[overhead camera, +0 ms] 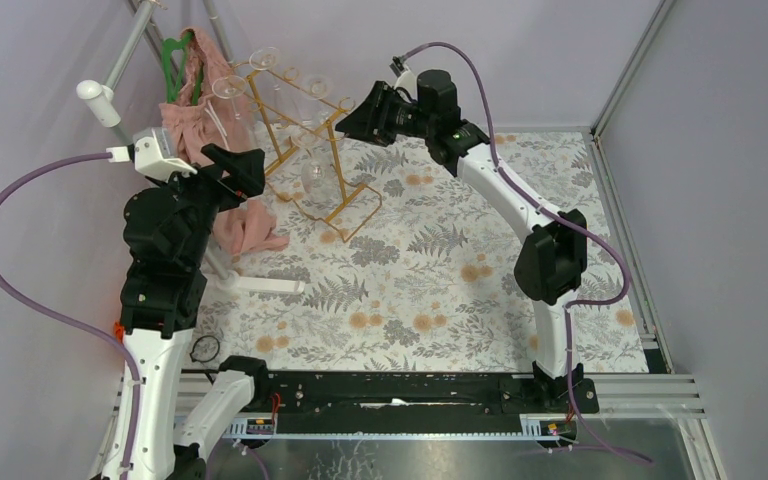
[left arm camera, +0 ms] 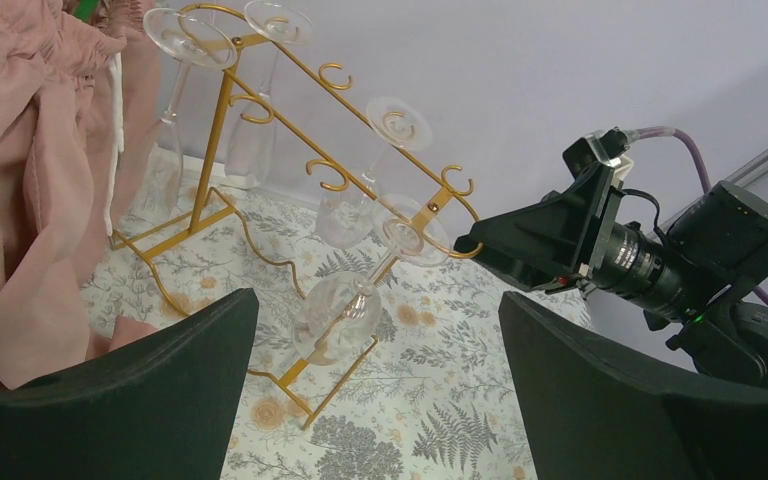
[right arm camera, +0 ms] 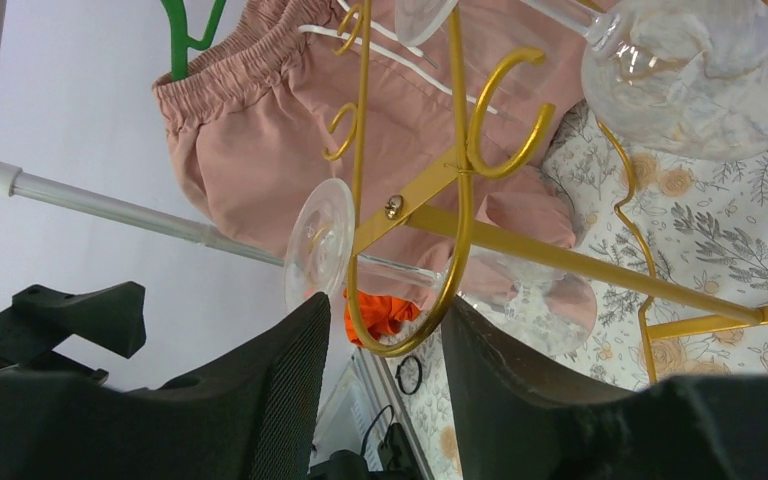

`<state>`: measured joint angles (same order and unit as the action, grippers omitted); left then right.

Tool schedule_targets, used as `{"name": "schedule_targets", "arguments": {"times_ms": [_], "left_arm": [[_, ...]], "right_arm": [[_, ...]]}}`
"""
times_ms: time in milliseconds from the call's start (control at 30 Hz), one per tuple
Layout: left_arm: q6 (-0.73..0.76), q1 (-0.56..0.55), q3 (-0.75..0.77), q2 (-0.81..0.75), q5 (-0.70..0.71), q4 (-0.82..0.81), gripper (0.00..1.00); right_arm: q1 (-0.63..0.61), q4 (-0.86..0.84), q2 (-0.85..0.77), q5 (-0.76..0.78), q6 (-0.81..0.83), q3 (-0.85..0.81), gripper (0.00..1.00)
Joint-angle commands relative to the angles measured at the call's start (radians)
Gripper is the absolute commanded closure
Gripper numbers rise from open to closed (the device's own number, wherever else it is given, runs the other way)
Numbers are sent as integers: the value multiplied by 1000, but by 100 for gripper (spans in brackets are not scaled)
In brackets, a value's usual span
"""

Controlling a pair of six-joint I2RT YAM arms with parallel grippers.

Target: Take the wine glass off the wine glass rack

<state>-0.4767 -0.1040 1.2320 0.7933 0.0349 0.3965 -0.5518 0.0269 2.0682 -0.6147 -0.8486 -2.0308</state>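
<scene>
The gold wire wine glass rack (overhead camera: 295,150) stands at the back left of the table, with several clear wine glasses hanging upside down from it. The nearest glass (left arm camera: 338,315) hangs at the rack's right end, its foot (left arm camera: 412,232) resting in the curled loop. My right gripper (overhead camera: 348,118) is open at that end. In the right wrist view its fingertips (right arm camera: 305,330) flank the gold end loop (right arm camera: 410,335), just below this glass's stem and foot (right arm camera: 318,245). My left gripper (overhead camera: 243,170) is open wide and empty, in front of the rack, with its fingers (left arm camera: 170,385) apart from the glass.
Pink cloth (overhead camera: 235,215) hangs on a white clothes stand (overhead camera: 260,285) just left of the rack, with a green hanger (overhead camera: 174,60) above. A small black ring (overhead camera: 205,348) lies near the left arm's base. Purple walls close in the back and sides.
</scene>
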Motion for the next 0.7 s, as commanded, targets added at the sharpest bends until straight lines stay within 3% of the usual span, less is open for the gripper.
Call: {"name": "schedule_targets", "arguments": {"times_ms": [0,467,667], "left_arm": [[21,1,-13,-6,20,-21,1],[23,1,-6,-6,19,-20,1],[24,1,-3,-3,16,-22,1]], "right_arm": [[-8,-122,-9,-16,-58,13,49],[-8,-236,7,-23,-165,73,66],[-8,-353,14,-34,-279,131,78]]}}
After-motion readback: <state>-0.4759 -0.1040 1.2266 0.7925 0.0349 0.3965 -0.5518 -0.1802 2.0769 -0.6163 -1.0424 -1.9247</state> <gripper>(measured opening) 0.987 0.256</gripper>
